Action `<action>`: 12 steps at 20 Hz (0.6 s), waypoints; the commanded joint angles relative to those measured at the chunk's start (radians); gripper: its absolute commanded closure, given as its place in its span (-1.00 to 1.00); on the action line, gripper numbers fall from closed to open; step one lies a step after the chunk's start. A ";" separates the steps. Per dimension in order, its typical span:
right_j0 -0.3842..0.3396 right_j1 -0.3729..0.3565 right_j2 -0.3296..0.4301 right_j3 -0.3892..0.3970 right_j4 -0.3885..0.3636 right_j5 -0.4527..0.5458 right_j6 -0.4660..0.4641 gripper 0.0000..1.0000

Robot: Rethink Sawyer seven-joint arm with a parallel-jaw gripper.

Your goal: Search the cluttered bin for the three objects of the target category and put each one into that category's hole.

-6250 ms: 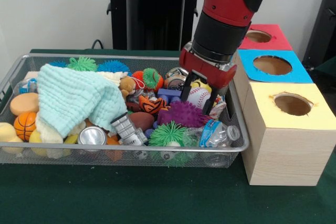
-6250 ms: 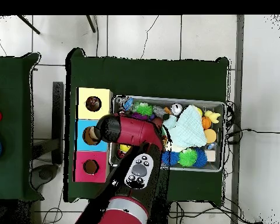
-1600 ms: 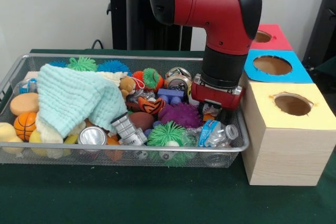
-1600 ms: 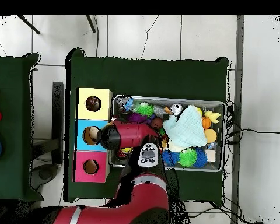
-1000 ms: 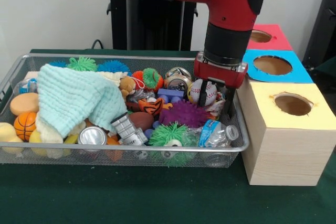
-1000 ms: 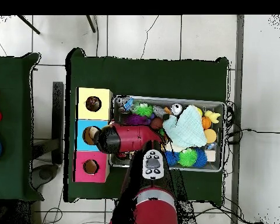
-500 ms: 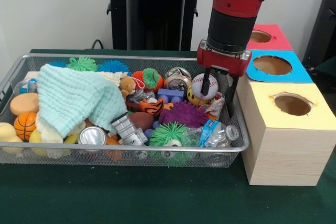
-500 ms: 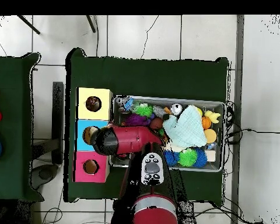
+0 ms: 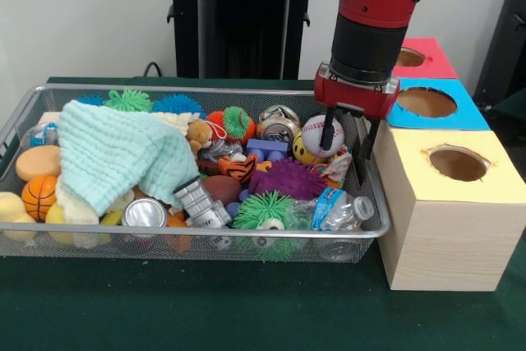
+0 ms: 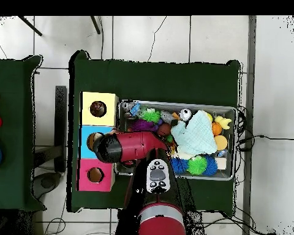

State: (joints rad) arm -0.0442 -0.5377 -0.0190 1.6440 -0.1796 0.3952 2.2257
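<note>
A white baseball (image 9: pixel 312 131) with red stitching lies on the clutter at the right end of the wire bin (image 9: pixel 164 89). My gripper (image 9: pixel 345 158) is open at it, and the left finger (image 9: pixel 327 133) crosses the ball's front. The longer right finger (image 9: pixel 362 162) hangs beside the yellow box (image 9: pixel 457 203). Further sports balls lie in the bin: a small orange basketball (image 9: pixel 39 195) at the left and a brown football (image 9: pixel 222 188) in the middle. In the overhead view my red arm (image 10: pixel 131 147) hides the gripper and the ball.
Three wooden boxes with round holes stand right of the bin: yellow nearest, then blue (image 9: pixel 468 119), then red (image 9: pixel 431 63). A mint cloth (image 9: pixel 115 154) covers the bin's left half. Spiky balls, cans, a plastic bottle (image 9: pixel 337 210) and toys fill the rest.
The gripper went down into the bin's right end and rose again, still open. It has shifted slightly right toward the boxes and is now still.
</note>
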 commanded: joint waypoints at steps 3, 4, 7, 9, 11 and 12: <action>-0.031 0.027 0.075 0.023 -0.067 0.155 -0.102 -1.00; -0.038 0.045 0.076 0.007 -0.070 0.147 -0.107 -1.00; -0.052 0.072 0.074 -0.038 -0.077 0.168 -0.129 -1.00; -0.069 0.082 0.080 -0.058 -0.081 0.194 -0.152 -1.00; -0.074 0.028 0.077 -0.012 -0.077 0.227 -0.152 -1.00; -0.072 -0.017 0.065 0.021 -0.079 0.241 -0.150 -1.00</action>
State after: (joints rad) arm -0.0705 -0.5308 -0.0164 1.6288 -0.1905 0.4313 2.2254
